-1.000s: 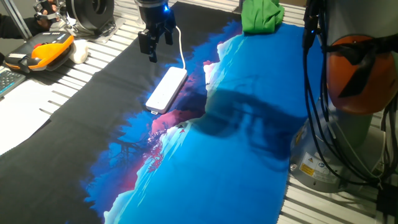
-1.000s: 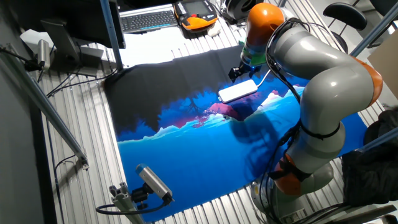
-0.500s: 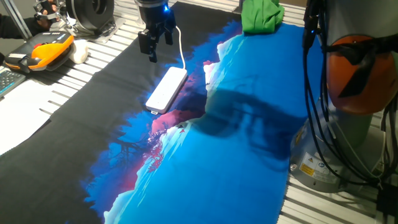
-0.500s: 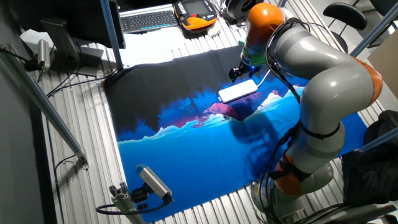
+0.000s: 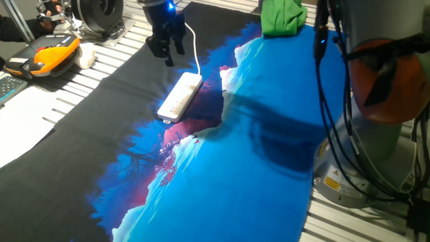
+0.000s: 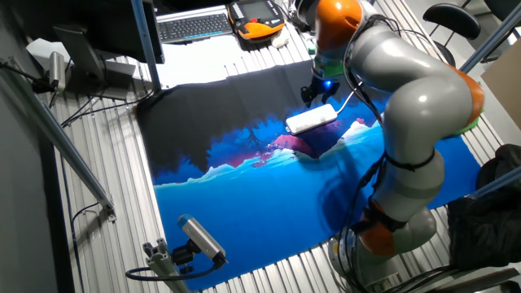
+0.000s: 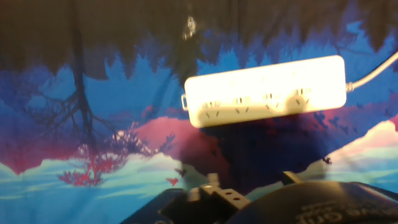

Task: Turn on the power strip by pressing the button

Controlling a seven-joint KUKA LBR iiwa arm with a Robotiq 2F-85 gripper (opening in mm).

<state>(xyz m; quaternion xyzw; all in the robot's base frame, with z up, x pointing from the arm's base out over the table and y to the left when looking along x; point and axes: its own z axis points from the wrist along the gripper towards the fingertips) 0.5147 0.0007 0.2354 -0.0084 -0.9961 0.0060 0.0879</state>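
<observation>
Since a second ago I've turned the gripper (image 5: 166, 54) slightly. One fixed view: it hangs beyond the cord end of the power strip (image 5: 180, 97); opening unreadable, nothing held. The other fixed view: power strip (image 6: 311, 119) lies flat on the dark cloth (image 6: 212, 102). Hand view: sockets up, fingers at the bottom edge. Judged light, rigid, liable to slide; press straight down on the button.

One fixed view: low, near bench edge. Other fixed view: high, farther, opposite side. Hand view: close, downward. All share the slim white plastic power strip (image 5: 180, 97) (image 6: 311, 119) (image 7: 267, 91).
</observation>
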